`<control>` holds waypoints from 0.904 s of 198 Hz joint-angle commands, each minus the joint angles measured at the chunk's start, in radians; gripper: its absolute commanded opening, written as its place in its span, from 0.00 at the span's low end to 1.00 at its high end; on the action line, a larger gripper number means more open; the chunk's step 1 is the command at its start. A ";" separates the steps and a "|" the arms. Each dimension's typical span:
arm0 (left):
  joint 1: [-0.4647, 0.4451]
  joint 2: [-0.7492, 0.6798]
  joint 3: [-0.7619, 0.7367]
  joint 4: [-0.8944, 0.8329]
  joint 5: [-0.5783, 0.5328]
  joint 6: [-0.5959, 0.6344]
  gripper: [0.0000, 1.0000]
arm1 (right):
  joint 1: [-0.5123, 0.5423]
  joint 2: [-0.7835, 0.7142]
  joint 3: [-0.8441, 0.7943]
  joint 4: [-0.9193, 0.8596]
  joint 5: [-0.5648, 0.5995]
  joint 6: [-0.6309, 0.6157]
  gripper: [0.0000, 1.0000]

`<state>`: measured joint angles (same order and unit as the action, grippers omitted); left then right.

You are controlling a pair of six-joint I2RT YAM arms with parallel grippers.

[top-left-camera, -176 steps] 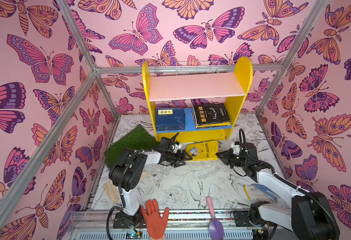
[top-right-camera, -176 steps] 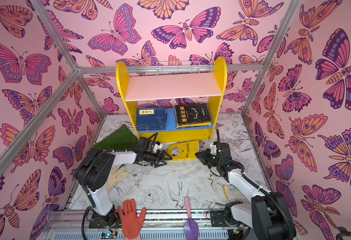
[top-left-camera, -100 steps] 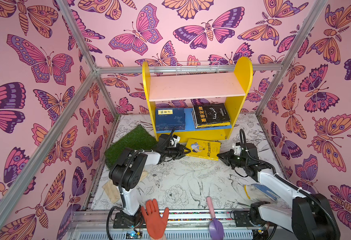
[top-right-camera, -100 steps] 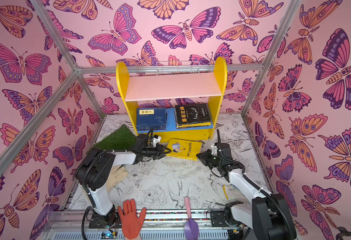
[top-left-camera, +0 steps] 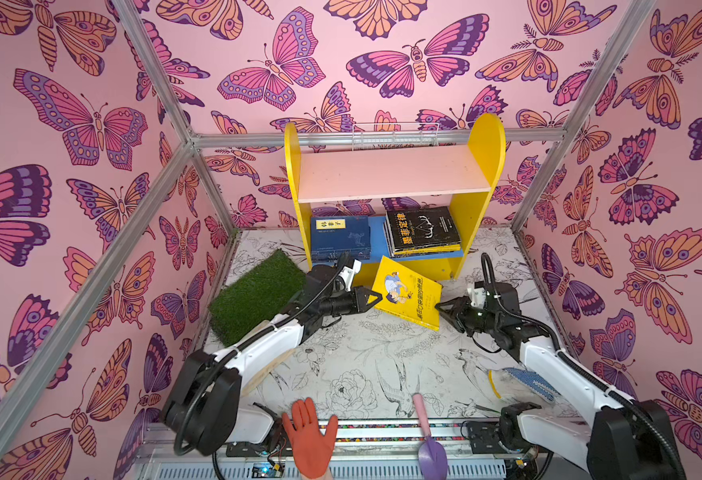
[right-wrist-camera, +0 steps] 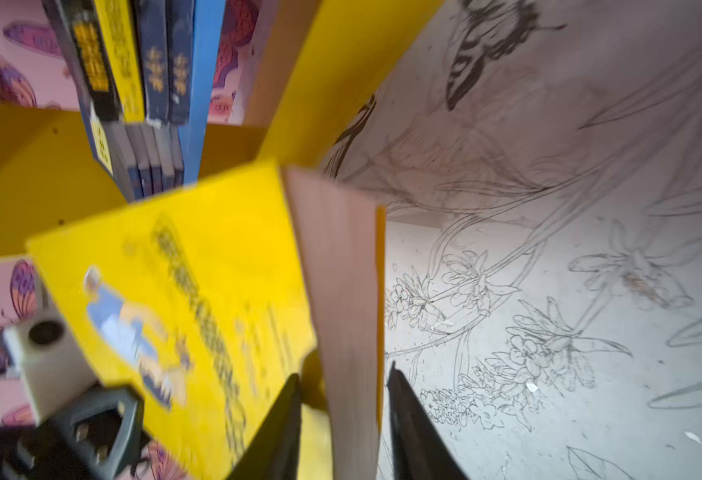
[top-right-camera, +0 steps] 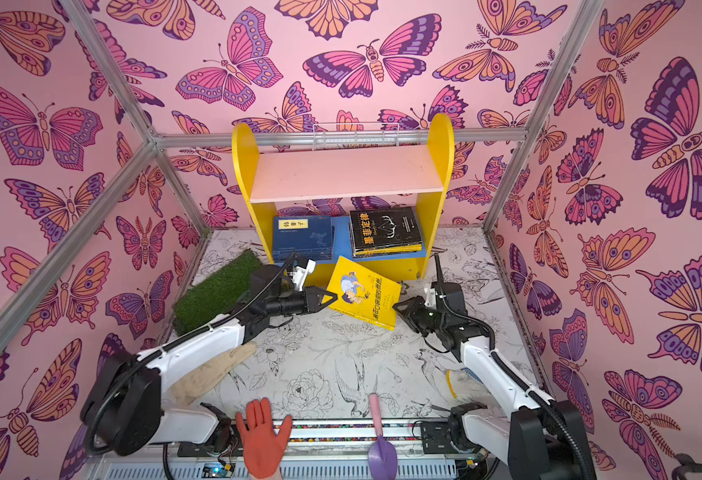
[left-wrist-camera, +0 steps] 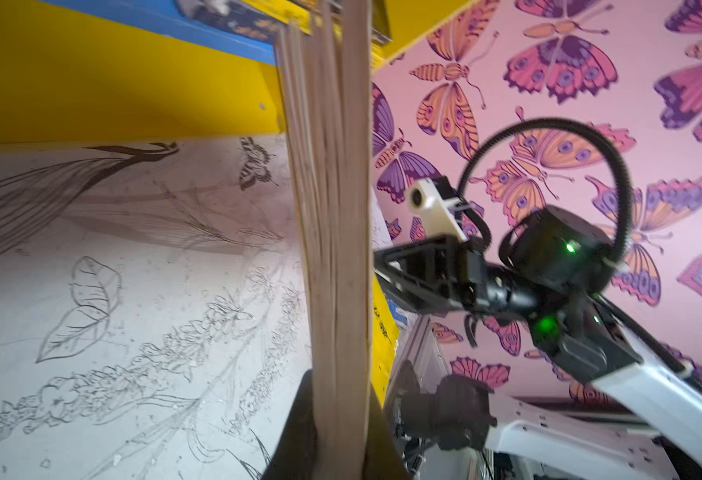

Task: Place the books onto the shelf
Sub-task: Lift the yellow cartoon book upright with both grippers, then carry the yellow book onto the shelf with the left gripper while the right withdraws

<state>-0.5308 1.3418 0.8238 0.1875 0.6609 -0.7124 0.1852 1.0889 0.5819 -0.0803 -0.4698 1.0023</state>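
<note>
Yellow book (top-left-camera: 409, 291) clamped by left gripper (top-left-camera: 377, 296); right gripper (top-left-camera: 440, 308) jaws parted astride it: lone edge pinch may slip.

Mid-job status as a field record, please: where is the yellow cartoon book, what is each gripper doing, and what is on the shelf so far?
book in play: bright yellow cartoon-cover paperback, tilted, in front of the shelf, not on it
left gripper: shut on the book's near edge
right gripper: open, fingers straddling the opposite edge, not clamping
shelf: yellow-sided two-tier bookshelf
blue lower board: navy paperback stack and black-covered stack, lying flat
pink upper board: no books
</note>
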 commanded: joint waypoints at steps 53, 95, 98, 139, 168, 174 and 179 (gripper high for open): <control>-0.014 0.003 0.142 0.262 -0.006 -0.060 0.00 | -0.058 -0.195 -0.011 -0.180 0.269 -0.056 0.45; -0.024 0.163 0.233 0.376 -0.195 -0.115 0.00 | -0.060 -0.214 -0.009 -0.211 0.247 -0.074 0.45; -0.024 0.171 0.239 0.381 -0.206 -0.119 0.00 | -0.061 -0.217 -0.008 -0.216 0.247 -0.075 0.45; -0.029 0.291 0.333 0.455 -0.263 -0.148 0.00 | -0.061 -0.240 -0.001 -0.247 0.247 -0.101 0.45; -0.031 0.354 0.378 0.494 -0.297 -0.181 0.00 | -0.060 -0.244 -0.005 -0.257 0.243 -0.103 0.45; -0.030 0.365 0.385 0.505 -0.304 -0.188 0.00 | -0.061 -0.244 -0.008 -0.256 0.242 -0.103 0.45; -0.031 0.376 0.391 0.514 -0.306 -0.196 0.00 | -0.061 -0.246 -0.010 -0.256 0.241 -0.102 0.45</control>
<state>-0.5591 1.6981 1.1557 0.5301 0.4023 -0.8688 0.1310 0.8562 0.5808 -0.3115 -0.2390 0.9157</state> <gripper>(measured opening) 0.131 0.449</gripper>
